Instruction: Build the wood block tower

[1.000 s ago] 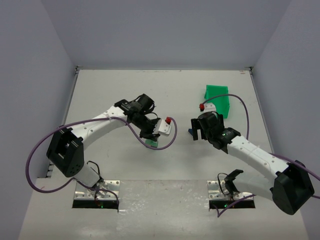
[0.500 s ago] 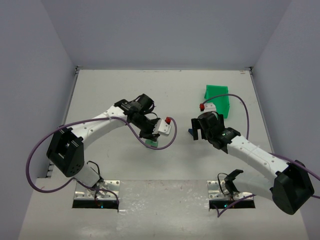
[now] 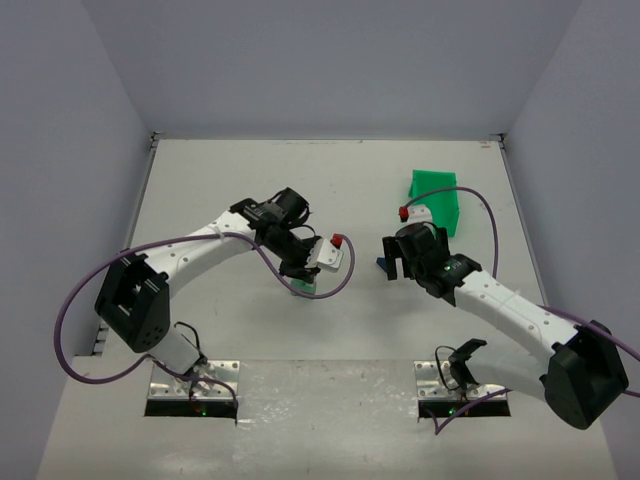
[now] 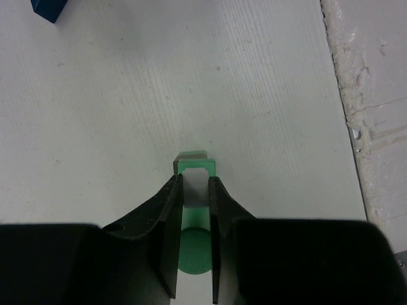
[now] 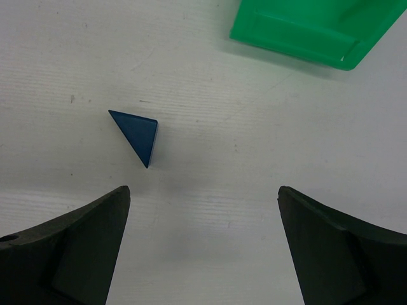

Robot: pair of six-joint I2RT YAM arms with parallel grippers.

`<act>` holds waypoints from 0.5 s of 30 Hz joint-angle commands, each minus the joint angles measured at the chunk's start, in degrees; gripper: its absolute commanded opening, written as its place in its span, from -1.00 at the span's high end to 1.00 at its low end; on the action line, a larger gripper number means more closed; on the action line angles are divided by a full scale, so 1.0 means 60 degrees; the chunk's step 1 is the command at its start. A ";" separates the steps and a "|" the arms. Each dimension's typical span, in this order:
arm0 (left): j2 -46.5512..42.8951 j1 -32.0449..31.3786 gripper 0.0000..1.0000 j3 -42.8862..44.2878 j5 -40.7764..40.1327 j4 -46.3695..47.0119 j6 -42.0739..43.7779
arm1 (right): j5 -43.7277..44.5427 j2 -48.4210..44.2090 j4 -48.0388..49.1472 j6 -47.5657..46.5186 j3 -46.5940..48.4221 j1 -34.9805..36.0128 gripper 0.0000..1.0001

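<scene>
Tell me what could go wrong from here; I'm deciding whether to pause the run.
The left hand is shut on the green cube, which looks slightly offset from the tan block under it; released so, it may tip off. The right hand stands open above the blue wedge, whose sloped faces could slip from a pinch.

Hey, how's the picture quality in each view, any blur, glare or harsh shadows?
Top view: soft, even light, no glare, everything sharp. Left wrist view: left fingers are near-black silhouettes close to the lens, and the green block looks slightly soft. Right wrist view: wedge is crisp with barely a shadow, right fingers dark.
</scene>
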 commanded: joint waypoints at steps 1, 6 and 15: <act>0.0048 0.0142 0.70 0.0403 0.0431 0.0064 0.0315 | 0.0355 -0.0030 0.0062 -0.0036 0.0409 -0.0027 -0.97; 0.0088 0.0152 0.67 0.0439 0.0416 0.0035 0.0341 | 0.0362 -0.0001 0.0062 -0.0047 0.0442 -0.0035 -0.97; 0.0063 0.0167 0.50 0.0439 0.0372 0.0049 0.0323 | 0.0410 -0.0040 0.0057 -0.0090 0.0473 -0.0035 -0.97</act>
